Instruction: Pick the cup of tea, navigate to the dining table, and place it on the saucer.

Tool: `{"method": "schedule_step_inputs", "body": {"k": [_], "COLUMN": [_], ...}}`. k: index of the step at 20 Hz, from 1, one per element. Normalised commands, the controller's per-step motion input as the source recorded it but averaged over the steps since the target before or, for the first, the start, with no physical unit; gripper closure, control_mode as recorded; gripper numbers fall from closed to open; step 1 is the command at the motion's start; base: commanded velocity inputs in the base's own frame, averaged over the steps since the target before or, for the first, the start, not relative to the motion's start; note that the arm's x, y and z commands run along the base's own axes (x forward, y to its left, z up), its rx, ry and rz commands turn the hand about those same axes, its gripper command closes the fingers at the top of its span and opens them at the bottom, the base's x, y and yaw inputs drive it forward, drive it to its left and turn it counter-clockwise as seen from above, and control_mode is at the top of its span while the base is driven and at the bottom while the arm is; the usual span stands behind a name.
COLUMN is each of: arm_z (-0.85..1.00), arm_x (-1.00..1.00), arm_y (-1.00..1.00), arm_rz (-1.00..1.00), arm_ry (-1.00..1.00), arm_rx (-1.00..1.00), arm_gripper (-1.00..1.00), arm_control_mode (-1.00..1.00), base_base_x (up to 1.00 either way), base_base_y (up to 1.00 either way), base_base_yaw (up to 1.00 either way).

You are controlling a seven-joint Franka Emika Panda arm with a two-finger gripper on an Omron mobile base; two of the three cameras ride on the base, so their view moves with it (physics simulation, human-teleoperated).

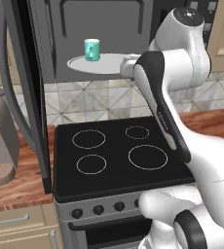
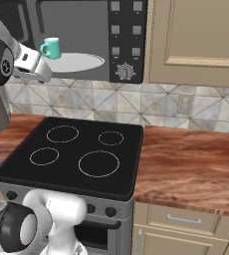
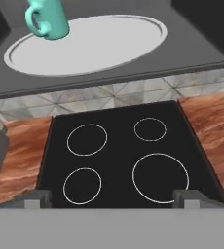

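the cup of tea (image 1: 92,49) stands upright on the white round plate (image 1: 109,65) inside the open microwave (image 1: 109,29), near the plate's left edge in the left base view; in the hand view the cup (image 3: 49,19) sits at the far left of the plate (image 3: 99,46) with its handle turned to the left. what is in the cup cannot be made out from these angles. the plate carries nothing else. the microwave door (image 1: 24,92) hangs open to the left, and its control panel with a dial (image 2: 125,71) is at the right of the cavity

below the microwave lies a black cooktop (image 1: 116,153) with four ring burners, set between stretches of reddish-brown wooden counter (image 2: 191,159); a tiled backsplash (image 2: 151,107) runs behind, and pale cabinet doors (image 2: 196,40) hang above the counter at the right

the arm reaches up from the base, its elbow bent over the cooktop and its wrist level with the plate's right rim. the tool (image 3: 111,198) is released, its two fingertips (image 3: 36,198) spread wide with nothing between them, apart from the cup and looking down over the cooktop toward the plate
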Motion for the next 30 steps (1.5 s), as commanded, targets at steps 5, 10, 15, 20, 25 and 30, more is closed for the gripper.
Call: {"method": "schedule_step_inputs", "body": {"k": [5, 10, 15, 20, 25, 30], "arm_z": [0.3, 0.22, 0.07, 0.4, 0.11, -0.58], "arm_x": [-0.04, 0.14, 0.6, 0.32, 0.04, 0.16], "arm_y": [0.39, 0.7, 0.58, 0.31, 0.15, -0.03], "arm_rz": [0.0, -0.03, -0.05, -0.02, 0.0, 0.0], "arm_ry": [-0.33, -0.26, -0.05, 0.08, 0.02, 0.0], "arm_rx": [0.16, 0.09, -0.02, -0.13, -0.18, -0.15], "arm_gripper": [-1.0, -1.0, -1.0, -1.0, -1.0, -1.0], "arm_control_mode": [-1.0, -1.0, -1.0, -1.0, -1.0, -1.0], "base_base_x": [0.0, 0.0, 0.0, 0.0, 0.0, 0.0], "base_base_y": [0.0, 0.0, 0.0, 0.0, 0.0, 0.0], "base_base_yaw": [0.0, 0.0, 0.0, 0.0, 0.0, 0.0]}}
